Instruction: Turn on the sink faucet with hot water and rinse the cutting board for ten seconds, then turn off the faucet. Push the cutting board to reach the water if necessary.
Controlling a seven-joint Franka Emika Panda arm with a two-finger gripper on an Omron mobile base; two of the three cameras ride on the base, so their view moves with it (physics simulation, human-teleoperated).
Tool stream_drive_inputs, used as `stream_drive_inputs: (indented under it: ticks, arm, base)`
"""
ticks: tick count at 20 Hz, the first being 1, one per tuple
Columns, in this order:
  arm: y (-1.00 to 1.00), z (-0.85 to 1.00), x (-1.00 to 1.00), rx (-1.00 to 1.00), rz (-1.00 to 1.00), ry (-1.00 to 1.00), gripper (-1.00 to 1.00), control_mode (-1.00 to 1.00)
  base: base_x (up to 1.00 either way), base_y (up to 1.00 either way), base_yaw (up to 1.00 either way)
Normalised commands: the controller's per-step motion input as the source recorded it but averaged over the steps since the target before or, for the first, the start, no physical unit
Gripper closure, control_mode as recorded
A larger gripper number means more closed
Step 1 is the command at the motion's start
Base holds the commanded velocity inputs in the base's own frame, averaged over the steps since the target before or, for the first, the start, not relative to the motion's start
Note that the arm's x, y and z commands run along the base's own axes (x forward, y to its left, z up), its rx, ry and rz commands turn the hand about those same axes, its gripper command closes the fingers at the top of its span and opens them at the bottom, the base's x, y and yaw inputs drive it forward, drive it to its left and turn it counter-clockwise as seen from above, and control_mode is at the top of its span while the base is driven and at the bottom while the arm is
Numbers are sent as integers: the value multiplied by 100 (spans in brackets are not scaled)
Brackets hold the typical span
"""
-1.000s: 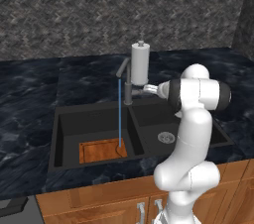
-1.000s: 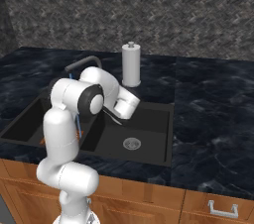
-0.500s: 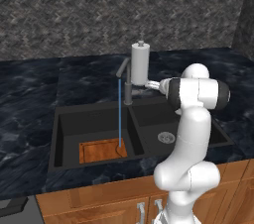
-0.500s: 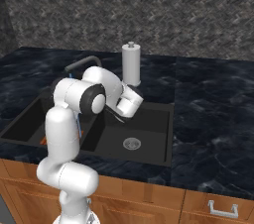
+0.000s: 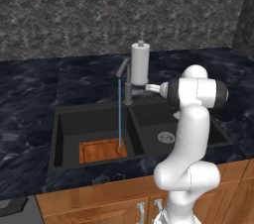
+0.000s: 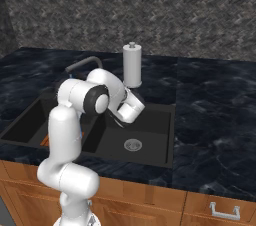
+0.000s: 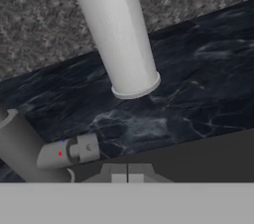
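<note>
- The faucet (image 5: 127, 86) is standing behind the divider of the black sink (image 5: 64, 134), its spout reaching over the left basin.
- Water (image 5: 119, 111) is falling in a thin blue stream from the spout onto the board (image 5: 101, 149), striking near its right edge.
- The board is lying flat on the floor of the left basin.
- The end effector (image 7: 127, 173) is hovering with its fingers pressed together and pinching nothing, just beside the faucet's side lever (image 7: 74, 150) and not touching it.
- A grey dispenser (image 5: 140, 63) is standing upright on the dark worktop (image 5: 30, 99), close behind the faucet.
- A silver drain (image 5: 166, 137) is sitting in the right basin.
</note>
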Motion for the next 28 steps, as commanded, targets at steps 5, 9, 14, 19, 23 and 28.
stream_drive_inputs:
  ticks: [5, 9, 14, 19, 23, 28]
  arm:
    - [0, -8, 3, 0, 5, -2, 100, -100]
    - [0, -1, 5, 0, 7, -2, 100, -100]
    - [0, 0, 7, 0, 7, 0, 100, -100]
    - [0, 0, 11, 0, 8, 0, 100, -100]
    - [0, 0, 12, 0, 9, 0, 100, -100]
    - [-7, 0, 3, 0, 9, 0, 100, -100]
  base:
    - [0, 0, 0]
    - [0, 0, 0]
    - [0, 0, 0]
    - [0, 0, 0]
    - [0, 0, 0]
    - [0, 0, 0]
